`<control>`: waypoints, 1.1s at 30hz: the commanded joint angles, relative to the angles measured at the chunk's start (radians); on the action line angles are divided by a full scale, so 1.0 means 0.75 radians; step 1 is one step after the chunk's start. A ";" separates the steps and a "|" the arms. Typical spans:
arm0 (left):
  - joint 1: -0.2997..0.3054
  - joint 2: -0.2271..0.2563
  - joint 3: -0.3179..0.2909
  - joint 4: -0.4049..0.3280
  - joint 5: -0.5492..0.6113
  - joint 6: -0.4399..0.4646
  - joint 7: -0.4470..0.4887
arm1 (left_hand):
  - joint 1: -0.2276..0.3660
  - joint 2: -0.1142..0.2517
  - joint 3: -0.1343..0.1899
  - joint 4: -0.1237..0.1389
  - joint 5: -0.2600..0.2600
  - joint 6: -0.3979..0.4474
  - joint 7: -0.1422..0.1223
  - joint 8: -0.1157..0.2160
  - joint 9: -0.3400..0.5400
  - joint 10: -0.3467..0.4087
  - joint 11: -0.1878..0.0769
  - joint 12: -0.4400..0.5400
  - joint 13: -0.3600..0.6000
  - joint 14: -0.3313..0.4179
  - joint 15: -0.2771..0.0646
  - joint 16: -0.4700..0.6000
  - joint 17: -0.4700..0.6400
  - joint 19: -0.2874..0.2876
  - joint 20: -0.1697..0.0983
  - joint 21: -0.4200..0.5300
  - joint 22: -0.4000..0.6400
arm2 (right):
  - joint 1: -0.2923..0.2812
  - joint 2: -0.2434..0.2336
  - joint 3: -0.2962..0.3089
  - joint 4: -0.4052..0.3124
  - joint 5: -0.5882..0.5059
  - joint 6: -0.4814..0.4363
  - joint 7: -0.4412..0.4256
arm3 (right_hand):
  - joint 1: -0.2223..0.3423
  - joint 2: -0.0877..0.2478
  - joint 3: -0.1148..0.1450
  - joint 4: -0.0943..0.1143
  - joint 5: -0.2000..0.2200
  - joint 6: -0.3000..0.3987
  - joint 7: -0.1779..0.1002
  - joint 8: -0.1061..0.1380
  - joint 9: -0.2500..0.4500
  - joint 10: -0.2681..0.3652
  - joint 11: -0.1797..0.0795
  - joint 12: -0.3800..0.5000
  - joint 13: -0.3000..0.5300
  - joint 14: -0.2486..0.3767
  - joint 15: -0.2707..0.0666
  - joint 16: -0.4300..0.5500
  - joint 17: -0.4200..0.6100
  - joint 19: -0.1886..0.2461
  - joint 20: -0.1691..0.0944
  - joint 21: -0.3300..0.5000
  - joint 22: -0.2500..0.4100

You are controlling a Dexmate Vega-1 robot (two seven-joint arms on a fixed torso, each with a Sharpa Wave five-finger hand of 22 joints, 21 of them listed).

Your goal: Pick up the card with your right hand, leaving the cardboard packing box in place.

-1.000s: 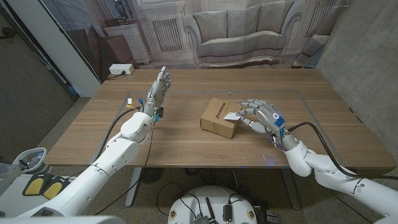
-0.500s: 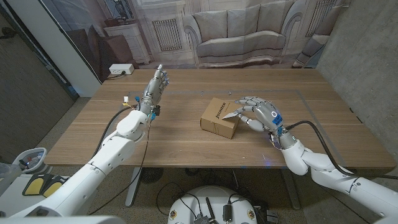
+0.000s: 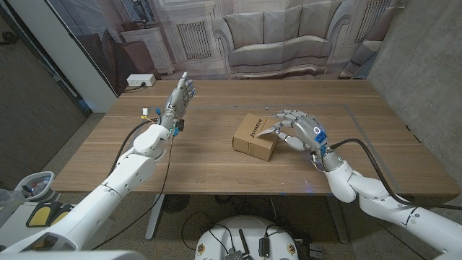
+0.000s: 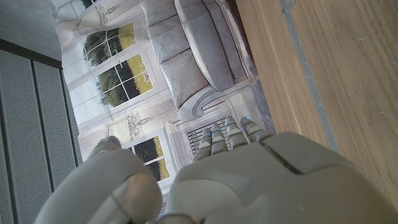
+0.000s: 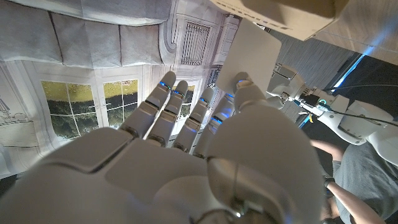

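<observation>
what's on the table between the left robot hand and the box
Nothing: in the head view, bare wood runs from the left robot hand to the box.

One brown cardboard packing box (image 3: 255,136) with dark lettering on its side is sitting on the one wooden counter (image 3: 209,162). One small white card (image 3: 269,131) is showing at the box's top edge, and it is also appearing as a pale rectangle (image 5: 249,53) in the right wrist view. Two white robot hands are reaching over the counter: the left hand (image 3: 180,101) and the right hand (image 3: 298,130).
</observation>
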 commanded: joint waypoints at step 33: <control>-0.038 -0.009 -0.004 0.063 -0.017 -0.021 -0.020 | 0.007 0.015 -0.016 0.000 0.004 0.008 -0.001 -0.002 0.003 0.007 0.002 -0.002 0.004 0.000 0.003 0.000 0.007 -0.017 0.004 0.004 0.004 | -0.016 -0.040 0.126 -0.132 0.042 -0.059 0.103 | 0.010 0.009 -0.007 -0.006 -0.008 0.017 0.003 0.005 -0.003 0.023 0.000 0.002 0.001 0.020 -0.187 0.001 0.003 0.018 -0.133 0.008 0.003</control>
